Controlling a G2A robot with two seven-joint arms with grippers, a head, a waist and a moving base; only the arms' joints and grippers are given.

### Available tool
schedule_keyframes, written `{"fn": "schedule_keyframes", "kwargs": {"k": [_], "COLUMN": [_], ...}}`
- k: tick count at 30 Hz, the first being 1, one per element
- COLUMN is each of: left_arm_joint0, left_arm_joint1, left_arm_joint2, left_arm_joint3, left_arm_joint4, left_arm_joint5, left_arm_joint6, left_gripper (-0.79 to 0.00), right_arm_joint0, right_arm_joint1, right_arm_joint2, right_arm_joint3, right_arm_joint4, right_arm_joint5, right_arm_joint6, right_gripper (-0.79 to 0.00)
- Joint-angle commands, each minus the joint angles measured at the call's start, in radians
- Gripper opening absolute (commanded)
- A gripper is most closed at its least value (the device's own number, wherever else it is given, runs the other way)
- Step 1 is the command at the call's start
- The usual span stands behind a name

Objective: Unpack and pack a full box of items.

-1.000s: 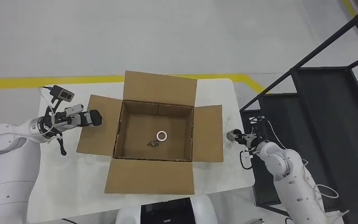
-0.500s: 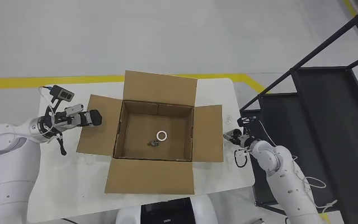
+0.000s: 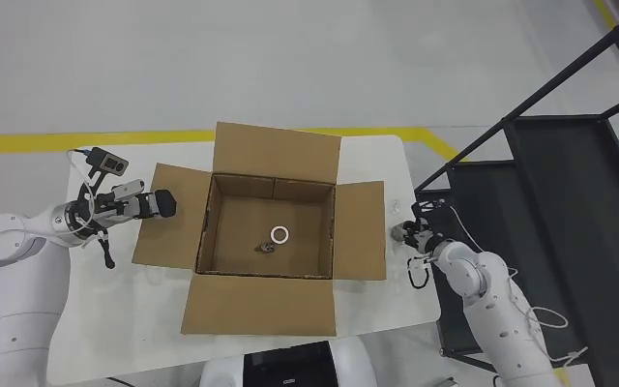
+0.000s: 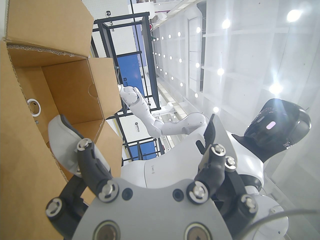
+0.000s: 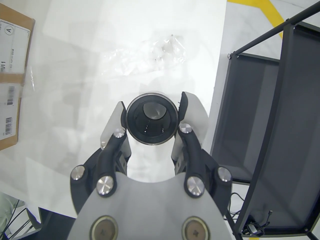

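Observation:
An open cardboard box (image 3: 272,191) stands mid-table with all flaps spread. On its floor lie a white ring (image 3: 280,234) and a small dark item (image 3: 265,248); the ring (image 4: 34,103) also shows in the left wrist view. My left gripper (image 3: 162,203) hangs open and empty over the box's left flap, its fingers (image 4: 62,141) wide apart. Right of the box, near the table edge, my right gripper (image 5: 152,112) is closing on a black cylinder (image 5: 152,123), seen end-on over the white table (image 5: 75,38). In the top view that gripper (image 3: 398,233) sits just past the right flap.
A crumpled clear plastic bag (image 5: 150,56) lies on the table beyond the cylinder, also seen as a small bag (image 3: 395,205) from above. A black metal rack (image 3: 542,193) stands close to the table's right edge. The box's labelled flap (image 5: 12,76) lies nearby.
The right arm's wrist and forearm have shifted slightly toward the box, with the gripper staying at about the same spot. The left arm and the box contents have not moved.

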Motion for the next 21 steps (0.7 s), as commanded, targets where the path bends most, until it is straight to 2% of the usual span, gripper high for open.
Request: {"fn": "schedule_keyframes", "kwargs": {"k": [1,8,13,17,21], "left_arm_joint0": [0.0,0.0,0.0,0.0,0.0], "left_arm_joint1": [0.0,0.0,0.0,0.0,0.0], "left_arm_joint2": [0.0,0.0,0.0,0.0,0.0], "left_arm_joint3": [0.0,0.0,0.0,0.0,0.0], "left_arm_joint4": [0.0,0.0,0.0,0.0,0.0], "left_arm_joint5": [0.0,0.0,0.0,0.0,0.0], "left_arm_joint6": [0.0,0.0,0.0,0.0,0.0], "left_gripper": [0.0,0.0,0.0,0.0,0.0], "right_arm_joint0": [-0.019,-0.161,-0.249,-0.28,-0.257], "right_arm_joint1": [0.003,0.017,0.016,0.015,0.018], "right_arm_joint2": [0.026,0.221,0.316,0.326,0.251], "right_arm_joint3": [-0.041,-0.321,-0.501,-0.613,-0.697], "right_arm_joint4": [0.011,0.085,0.167,0.211,0.176], "right_arm_joint5": [-0.011,-0.036,-0.07,-0.131,-0.182], "right_arm_joint6": [-0.001,-0.031,-0.091,-0.122,-0.088], "right_gripper": [-0.785,-0.785,-0.785,-0.785,-0.785]}}
